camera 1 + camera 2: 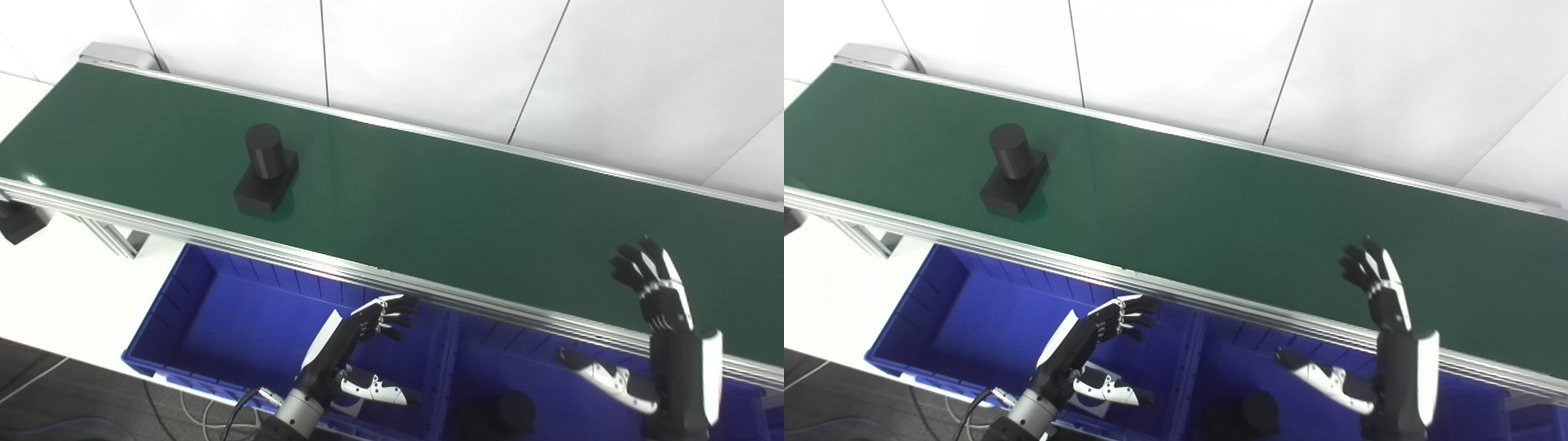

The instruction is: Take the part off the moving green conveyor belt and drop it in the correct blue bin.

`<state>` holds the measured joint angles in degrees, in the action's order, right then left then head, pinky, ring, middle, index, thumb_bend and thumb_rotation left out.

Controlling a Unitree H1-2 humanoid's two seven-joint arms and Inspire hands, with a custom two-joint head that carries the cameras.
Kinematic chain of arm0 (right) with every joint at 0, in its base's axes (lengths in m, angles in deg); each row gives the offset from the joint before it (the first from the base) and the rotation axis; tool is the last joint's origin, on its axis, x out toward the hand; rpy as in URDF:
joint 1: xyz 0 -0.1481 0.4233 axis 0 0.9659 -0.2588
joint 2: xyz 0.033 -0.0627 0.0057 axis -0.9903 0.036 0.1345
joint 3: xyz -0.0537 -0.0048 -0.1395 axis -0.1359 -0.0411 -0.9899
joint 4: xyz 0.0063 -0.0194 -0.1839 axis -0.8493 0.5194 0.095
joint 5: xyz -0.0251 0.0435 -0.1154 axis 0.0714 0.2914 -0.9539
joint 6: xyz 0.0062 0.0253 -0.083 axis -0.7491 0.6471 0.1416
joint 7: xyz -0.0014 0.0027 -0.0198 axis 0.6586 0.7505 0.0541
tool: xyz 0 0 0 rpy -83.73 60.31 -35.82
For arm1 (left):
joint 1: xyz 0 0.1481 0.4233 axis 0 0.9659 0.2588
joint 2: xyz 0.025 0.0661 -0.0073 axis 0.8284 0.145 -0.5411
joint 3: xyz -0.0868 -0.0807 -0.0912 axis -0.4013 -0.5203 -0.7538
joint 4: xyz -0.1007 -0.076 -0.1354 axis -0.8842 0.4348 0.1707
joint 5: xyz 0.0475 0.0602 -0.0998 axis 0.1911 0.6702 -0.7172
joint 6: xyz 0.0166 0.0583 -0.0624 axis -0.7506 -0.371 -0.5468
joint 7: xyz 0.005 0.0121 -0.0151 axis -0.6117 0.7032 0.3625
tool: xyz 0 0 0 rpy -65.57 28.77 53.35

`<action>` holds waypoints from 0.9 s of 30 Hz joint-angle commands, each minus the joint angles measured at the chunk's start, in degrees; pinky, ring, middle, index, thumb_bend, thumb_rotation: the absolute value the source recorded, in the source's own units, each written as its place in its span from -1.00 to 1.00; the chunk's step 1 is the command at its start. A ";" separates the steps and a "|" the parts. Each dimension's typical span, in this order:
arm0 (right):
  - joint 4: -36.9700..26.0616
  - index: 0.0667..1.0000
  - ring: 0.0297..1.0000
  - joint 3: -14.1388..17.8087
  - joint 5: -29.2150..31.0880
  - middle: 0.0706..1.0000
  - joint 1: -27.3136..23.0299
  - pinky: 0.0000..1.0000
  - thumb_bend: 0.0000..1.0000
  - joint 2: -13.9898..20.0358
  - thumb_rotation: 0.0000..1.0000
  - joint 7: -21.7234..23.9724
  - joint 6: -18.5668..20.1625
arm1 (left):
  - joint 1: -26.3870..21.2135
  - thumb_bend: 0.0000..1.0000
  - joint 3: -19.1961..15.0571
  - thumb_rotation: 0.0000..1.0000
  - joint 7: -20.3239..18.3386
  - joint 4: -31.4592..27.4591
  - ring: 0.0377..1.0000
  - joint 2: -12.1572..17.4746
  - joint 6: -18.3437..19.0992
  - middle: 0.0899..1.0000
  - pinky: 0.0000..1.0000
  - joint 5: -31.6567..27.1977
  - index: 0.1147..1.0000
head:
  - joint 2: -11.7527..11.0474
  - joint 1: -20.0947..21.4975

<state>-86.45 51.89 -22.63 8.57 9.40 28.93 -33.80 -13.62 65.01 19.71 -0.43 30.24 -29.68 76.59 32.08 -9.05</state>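
Note:
A black part point(266, 175), an upright cylinder on a square base, stands on the green conveyor belt point(429, 202) at its left part, near the front edge. My left hand point(361, 349) is open and empty above the left blue bin point(184, 312), below the belt's front rail. My right hand point(658, 318) is open and empty, fingers raised over the belt's front edge at the right, thumb over the right blue bin point(484, 367). Both hands are far from the part. The part also shows in the right eye view point(1012, 168).
A dark round part point(514, 413) lies in the right bin. The belt's aluminium rail point(306, 260) runs between belt and bins. A white card point(1096, 380) lies in the left bin under my left hand. White wall panels stand behind the belt.

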 commanded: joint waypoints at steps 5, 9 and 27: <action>-2.98 0.77 0.56 1.22 -3.67 0.63 -7.16 0.47 0.57 -2.15 -0.07 4.79 8.40 | -1.37 0.93 1.02 -1.00 1.30 0.65 0.40 -0.45 -2.63 0.53 0.20 -0.46 0.46 | -1.12 1.51; -3.40 0.73 0.54 1.11 -5.34 0.60 -11.52 0.46 0.58 -2.85 -0.10 7.98 13.29 | -1.68 0.93 1.29 -1.00 1.35 0.91 0.40 -0.26 -2.61 0.52 0.22 -0.83 0.47 | -1.00 2.94; -0.94 0.73 0.53 -4.82 -15.22 0.62 -27.65 0.36 0.69 -7.34 -0.04 17.68 32.31 | -0.46 0.94 1.65 -0.92 1.89 -0.35 0.38 0.40 -2.60 0.51 0.21 -0.35 0.48 | -0.73 5.52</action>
<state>-86.92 47.22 -37.27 -17.08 2.55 46.52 -2.16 -14.32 66.60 20.82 1.07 30.58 -29.73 76.44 31.29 -3.52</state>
